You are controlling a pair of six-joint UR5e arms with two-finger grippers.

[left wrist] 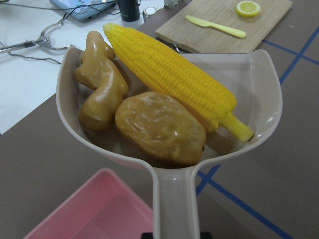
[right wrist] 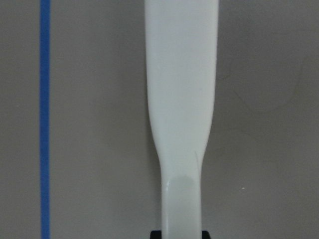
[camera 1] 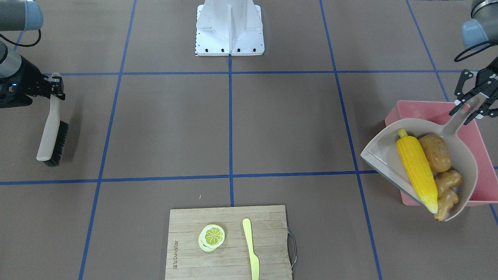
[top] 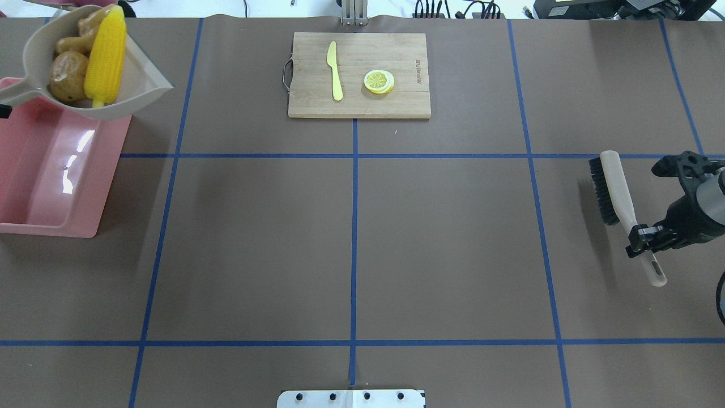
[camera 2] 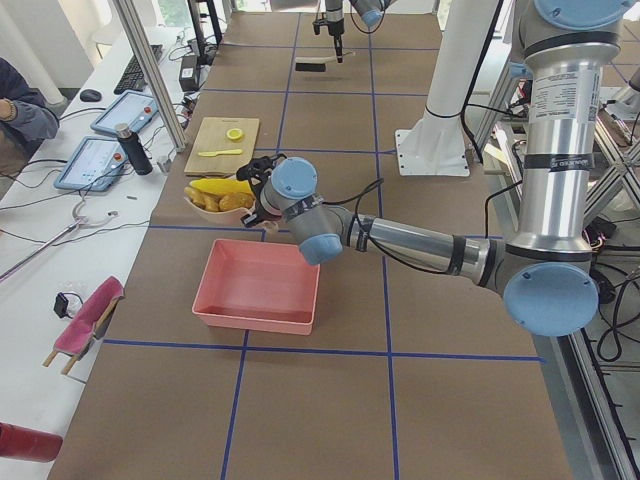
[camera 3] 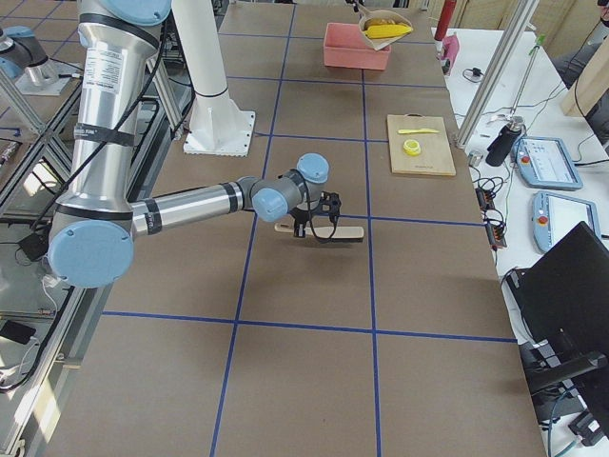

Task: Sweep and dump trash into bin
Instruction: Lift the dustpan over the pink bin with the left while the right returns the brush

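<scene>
The pink bin [top: 51, 229] sits partly beneath the tilted beige dustpan [camera 1: 383, 149], whose handle the left gripper [camera 1: 472, 105] clamps, and in the pan lie the corn cob [camera 1: 417, 169], potato [camera 1: 435, 152] and ginger root [camera 1: 447, 190] (touching one another), while far across the table the right gripper [top: 643, 238] grasps the brush [top: 609, 187], seemingly held just off the table.
</scene>
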